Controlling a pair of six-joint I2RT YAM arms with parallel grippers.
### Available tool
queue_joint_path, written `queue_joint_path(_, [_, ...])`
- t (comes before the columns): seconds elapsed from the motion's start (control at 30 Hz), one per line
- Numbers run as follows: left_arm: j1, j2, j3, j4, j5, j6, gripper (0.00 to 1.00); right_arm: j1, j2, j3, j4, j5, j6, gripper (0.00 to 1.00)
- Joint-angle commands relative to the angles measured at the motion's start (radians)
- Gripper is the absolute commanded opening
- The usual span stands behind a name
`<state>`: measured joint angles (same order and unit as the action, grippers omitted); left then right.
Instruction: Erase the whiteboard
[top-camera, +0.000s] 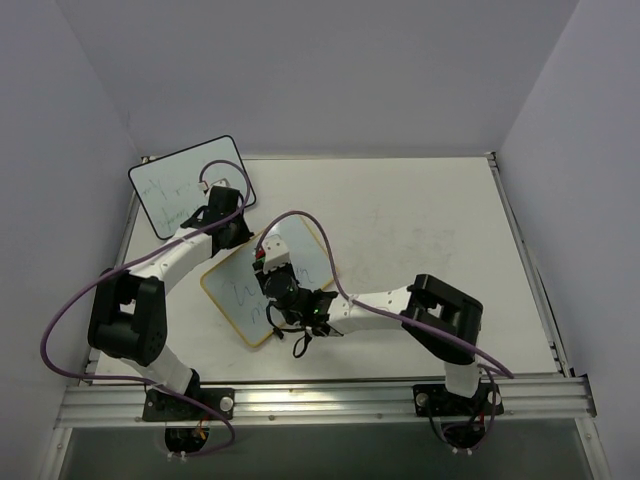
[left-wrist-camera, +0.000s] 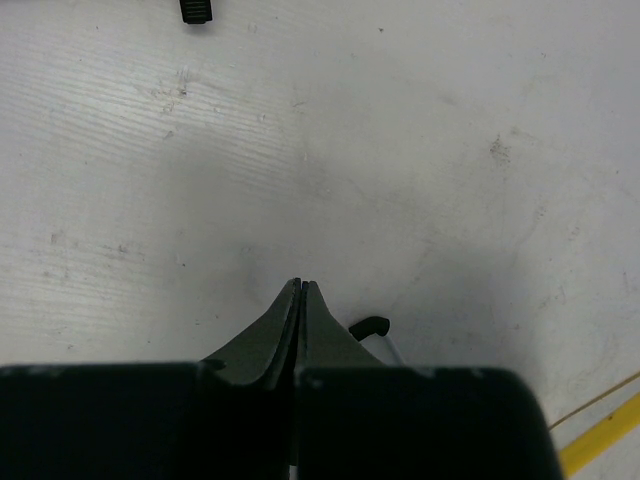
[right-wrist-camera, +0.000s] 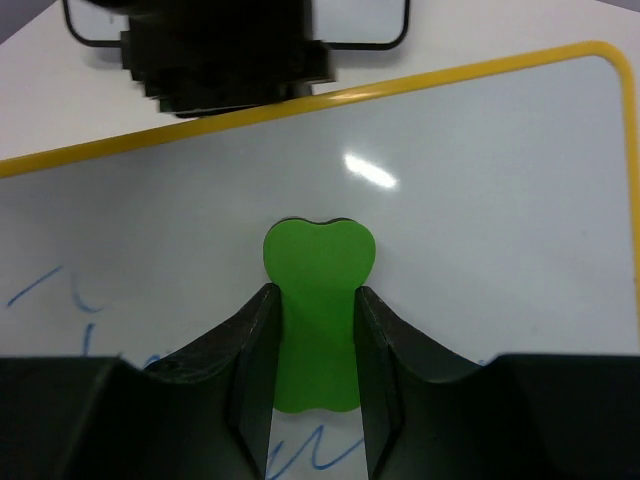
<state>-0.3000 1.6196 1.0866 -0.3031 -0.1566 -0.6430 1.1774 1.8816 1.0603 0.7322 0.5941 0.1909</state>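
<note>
Upper left of the top view: a black-framed rectangular whiteboard (top-camera: 175, 190) w/ faint writing, not the one to clean. Just right of it is the left gripper (top-camera: 222, 212). In the left wrist view its fingers are pressed together on nothing, over bare scuffed white tabletop (top-camera: 420, 220), w/ a strip of yellow frame at the lower right corner of that frame, so it sits beside the target, not on it. Centre-left of the top view: the yellow-framed rectangular whiteboard with rounded corners (top-camera: 235, 295). It looks to lie flat on the table, turned at an angle. Blue pen marks show on its lower left part, and the upper right part looks clean. Over its middle is the right gripper (right-wrist-camera: 312, 295), fingers clamped on the narrow waist of a small flat green eraser (right-wrist-camera: 318, 250). The eraser's rounded head pokes fwd over clean board, and ink shows at the lower left and bottom of the right wrist view. Can't tell if the eraser touches the surface. Handling, as a guess: the board is prob thin, light and stiff, w/ a glossy, slick face (glare spot in the wrist view), so it would likely skate or pivot on the smooth table under a sideways wipe. Best hold is prob not a pinch. Press down on the frame or a clean corner near the top edge w/ the closed left tips, away from the ink, and keep wipe pressure moderate. Right of the arms is only bare table.
</note>
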Motion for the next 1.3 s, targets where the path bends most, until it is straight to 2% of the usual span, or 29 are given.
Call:
queue_joint_path(0.0, [-0.022, -0.024, -0.007, -0.010, 0.029, 0.008, 0.02, 0.047, 0.056, 0.036, -0.004, -0.056, -0.028, 0.12])
queue_joint_path(0.2, [-0.022, -0.030, -0.014, -0.005, 0.032, 0.008, 0.02, 0.080, 0.076, 0.049, 0.004, -0.062, -0.048, 0.12])
queue_joint_path(0.33, [-0.022, -0.033, -0.020, 0.001, 0.034, 0.005, 0.02, 0.071, 0.076, 0.030, -0.001, -0.004, -0.050, 0.13])
queue_joint_path(0.57, [-0.022, -0.043, -0.036, 0.013, 0.031, 0.002, 0.02, 0.018, 0.039, -0.063, 0.053, 0.090, -0.041, 0.13])
queue_joint_path(0.87, [-0.022, -0.050, -0.053, 0.004, 0.012, 0.005, 0.02, -0.073, -0.012, -0.141, 0.081, 0.104, 0.001, 0.12])
queue_joint_path(1.27, [-0.022, -0.053, -0.056, -0.004, 0.028, 0.020, 0.02, 0.045, 0.083, -0.014, 0.072, -0.011, -0.042, 0.12])
